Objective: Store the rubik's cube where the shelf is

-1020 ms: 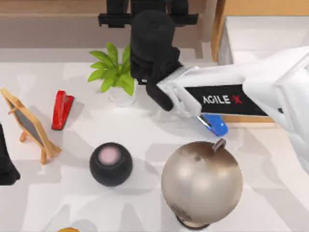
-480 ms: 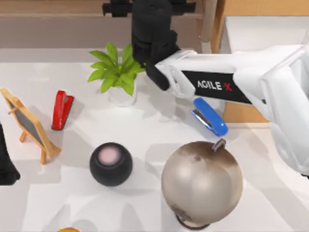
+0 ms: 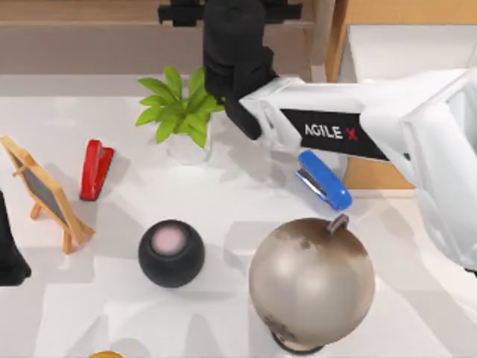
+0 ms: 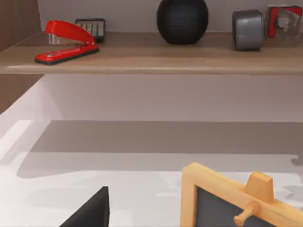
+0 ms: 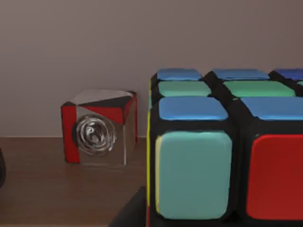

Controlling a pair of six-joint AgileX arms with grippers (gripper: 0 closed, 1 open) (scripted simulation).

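At the far edge of the tabletop (image 3: 246, 224), your right gripper (image 3: 232, 15) reaches over the shelf (image 3: 89, 11), its white AgileX forearm stretching in from the right side. In the right wrist view you see the rubik's cube (image 5: 227, 146) close up, with blue, green and red squares framed in black, sitting over the brown shelf board (image 5: 57, 184). A dark part of the gripper shows under the cube's near lower edge, yet you cannot tell whether the fingers are clamped on it or spread. Just beside the cube, near the back wall, stands a small clear cube with red and black faces (image 5: 99, 127).

Your left gripper is parked by the left edge of the tabletop, and you cannot tell how its fingers stand. From its wrist camera you look at the shelf board carrying a red stapler (image 4: 66, 42), a black round speaker (image 4: 182, 21) and a grey cylinder (image 4: 247, 29).

On the tabletop you have a potted plant (image 3: 182, 112), another red stapler (image 3: 95, 168), a small easel chalkboard (image 3: 45, 192), a black speaker (image 3: 171, 252), a globe (image 3: 311, 282) and a blue stapler (image 3: 324, 180).
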